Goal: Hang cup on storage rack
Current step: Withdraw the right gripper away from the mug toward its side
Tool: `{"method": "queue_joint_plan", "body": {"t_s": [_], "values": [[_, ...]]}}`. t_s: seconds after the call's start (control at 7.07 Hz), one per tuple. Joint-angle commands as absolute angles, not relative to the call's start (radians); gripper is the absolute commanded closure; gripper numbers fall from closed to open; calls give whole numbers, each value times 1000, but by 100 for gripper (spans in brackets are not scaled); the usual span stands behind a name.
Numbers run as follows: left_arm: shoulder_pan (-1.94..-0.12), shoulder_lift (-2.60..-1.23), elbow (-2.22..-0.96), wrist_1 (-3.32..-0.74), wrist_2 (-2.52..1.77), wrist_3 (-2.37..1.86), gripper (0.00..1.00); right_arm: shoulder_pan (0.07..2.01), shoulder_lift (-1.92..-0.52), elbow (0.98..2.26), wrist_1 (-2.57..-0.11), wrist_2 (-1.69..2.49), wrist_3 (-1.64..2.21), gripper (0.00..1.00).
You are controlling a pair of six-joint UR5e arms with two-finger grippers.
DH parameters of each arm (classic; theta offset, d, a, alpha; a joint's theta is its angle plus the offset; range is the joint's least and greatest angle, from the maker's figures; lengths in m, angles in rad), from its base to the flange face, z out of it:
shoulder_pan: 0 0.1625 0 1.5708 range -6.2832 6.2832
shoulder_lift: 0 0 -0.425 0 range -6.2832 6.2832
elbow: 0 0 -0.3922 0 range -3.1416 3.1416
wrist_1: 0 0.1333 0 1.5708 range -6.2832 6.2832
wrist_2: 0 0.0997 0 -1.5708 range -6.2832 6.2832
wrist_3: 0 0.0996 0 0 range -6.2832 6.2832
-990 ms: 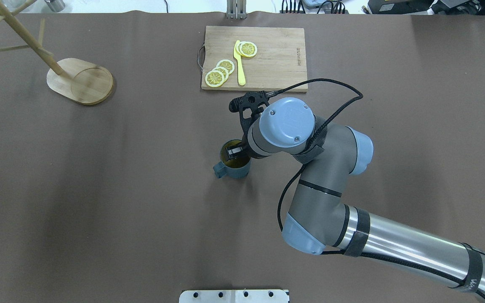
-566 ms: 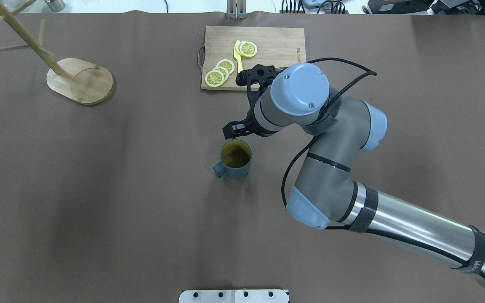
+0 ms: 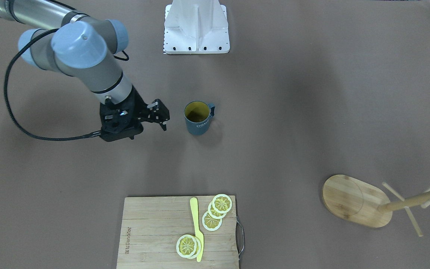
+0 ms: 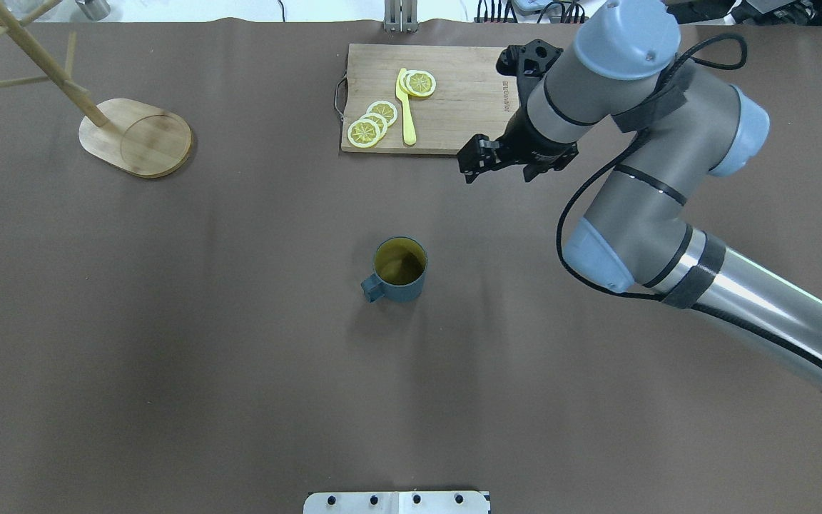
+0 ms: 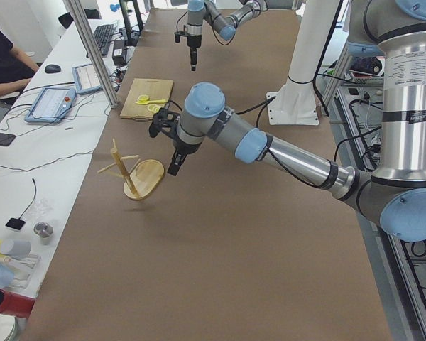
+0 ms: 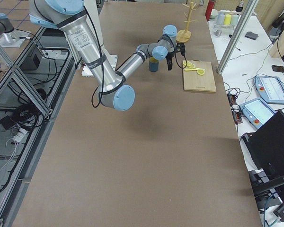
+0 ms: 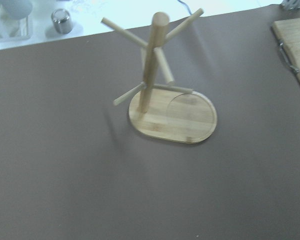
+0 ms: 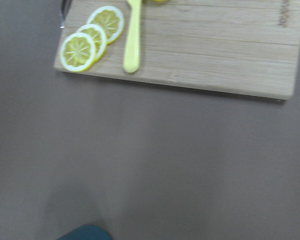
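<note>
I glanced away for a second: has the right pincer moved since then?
Yes. The right pincer has left the cup and gone up and to the right in the overhead view, to the lower right corner of the cutting board.

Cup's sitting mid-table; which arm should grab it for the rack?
Left, probably. The rack stands at that end, with the left claw near it; the cup has its handle that way. The right claw hangs by the cutting board.

Cup looked smooth, semi-gloss, prob. ceramic. Board just by right gripper & rack far off it were pale matt wood. Tbl cover matt brown; knife yellow plastic.
</note>
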State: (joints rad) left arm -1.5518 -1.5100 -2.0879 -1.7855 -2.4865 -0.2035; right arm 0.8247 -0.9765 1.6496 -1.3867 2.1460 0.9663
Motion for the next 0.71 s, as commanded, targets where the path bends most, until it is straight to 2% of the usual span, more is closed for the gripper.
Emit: {"method": "queue_joint_plan", "body": {"t_s": [0.0, 0.28, 0.57], "values": [[-1427, -1528, -2123, -1874, -2485, -210, 2, 986, -1096, 1648, -1396, 2262, 937, 0], [-1334, -1537, -1984, -2305, -2476, -370, 2, 1095, -1163, 1573, -1401, 2263, 687, 0], [-1150, -1629, -1884, -2536, -2361, -626, 3, 1201, -1206, 1472, -1457, 2260, 480, 0]]}}
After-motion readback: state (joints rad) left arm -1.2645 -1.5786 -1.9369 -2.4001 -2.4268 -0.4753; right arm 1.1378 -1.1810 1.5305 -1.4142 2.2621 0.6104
